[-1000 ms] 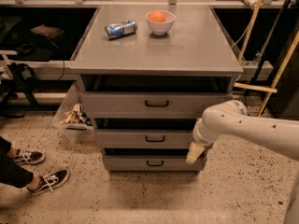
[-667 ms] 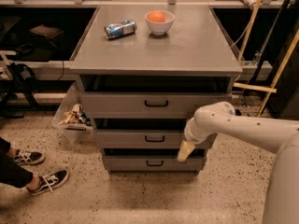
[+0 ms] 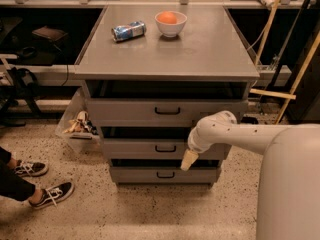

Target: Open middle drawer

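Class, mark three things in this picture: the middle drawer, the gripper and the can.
middle drawer [image 3: 142, 149]: camera view, left half of its grey front panel.
gripper [image 3: 188, 160]: camera view, its pale tip, at the middle drawer's lower edge.
can [image 3: 128, 31]: camera view, its side, lying on the cabinet top.

Tool [image 3: 189, 160] just right of middle drawer [image 3: 131, 148] handle [image 3: 165, 148], unobstructed.

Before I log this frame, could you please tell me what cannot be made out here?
Camera view:
- middle drawer contents: dark gap above its front hides them.
- gripper, lower right of the drawer's handle: covers the panel behind.
- can: label too small.
- person: cut off by left edge.
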You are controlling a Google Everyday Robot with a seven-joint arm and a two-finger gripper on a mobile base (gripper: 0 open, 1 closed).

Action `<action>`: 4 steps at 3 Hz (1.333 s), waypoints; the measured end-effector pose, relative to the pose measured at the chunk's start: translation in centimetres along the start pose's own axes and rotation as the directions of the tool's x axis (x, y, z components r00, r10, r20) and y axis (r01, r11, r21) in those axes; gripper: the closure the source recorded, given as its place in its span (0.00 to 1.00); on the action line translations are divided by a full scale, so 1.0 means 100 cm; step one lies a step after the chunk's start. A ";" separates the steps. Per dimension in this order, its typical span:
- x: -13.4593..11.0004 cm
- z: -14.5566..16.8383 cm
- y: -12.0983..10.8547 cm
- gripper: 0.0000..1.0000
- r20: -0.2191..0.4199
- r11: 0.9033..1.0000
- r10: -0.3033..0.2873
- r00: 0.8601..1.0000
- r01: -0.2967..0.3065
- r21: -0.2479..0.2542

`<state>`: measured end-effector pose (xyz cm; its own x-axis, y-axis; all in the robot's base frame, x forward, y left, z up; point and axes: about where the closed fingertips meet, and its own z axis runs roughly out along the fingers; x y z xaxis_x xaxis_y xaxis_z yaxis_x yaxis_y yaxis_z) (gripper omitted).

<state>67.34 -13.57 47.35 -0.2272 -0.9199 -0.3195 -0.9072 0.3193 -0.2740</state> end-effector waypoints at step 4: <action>0.015 0.087 0.008 0.19 -0.060 0.992 0.104 0.993 -0.107 -0.060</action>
<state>69.39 -12.75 38.74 -0.3408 -0.8939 -0.2911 -0.8973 0.4017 -0.1832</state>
